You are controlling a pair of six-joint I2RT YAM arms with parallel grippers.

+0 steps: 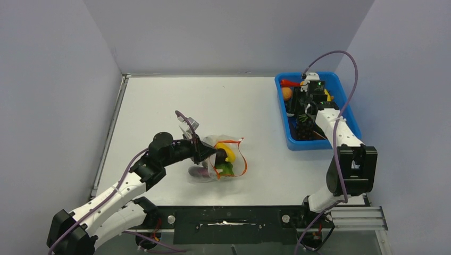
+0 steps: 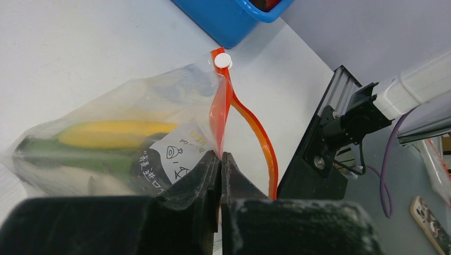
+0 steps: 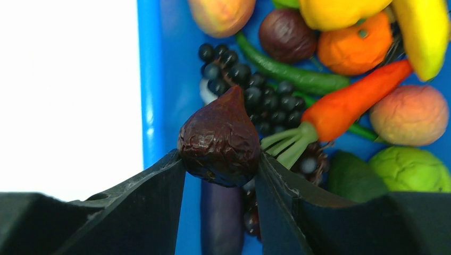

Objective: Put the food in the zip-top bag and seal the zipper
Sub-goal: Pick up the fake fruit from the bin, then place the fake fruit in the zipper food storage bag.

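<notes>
From above, the clear crinkly zip-top bag [image 1: 226, 162] lies on the white table [image 1: 159, 106], left arm [image 1: 159, 158] stretched to its mouth, right arm [image 1: 335, 127] bent into the blue plastic bin [image 1: 314, 144]. Close up, the left gripper [image 2: 220, 158] pinches the film by the orange-red zipper strip [image 2: 223, 109], a smooth yellow banana [image 2: 114, 133] inside; the right gripper [image 3: 220, 159] clasps a wrinkled maroon fig-shaped toy [image 3: 219, 133]

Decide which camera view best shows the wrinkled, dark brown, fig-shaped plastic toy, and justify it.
Right wrist: the dark brown fig toy fills mid-frame, pinched by the right gripper. Top external hides it under that gripper above the blue plastic bin; left wrist shows only the bin's corner.
</notes>
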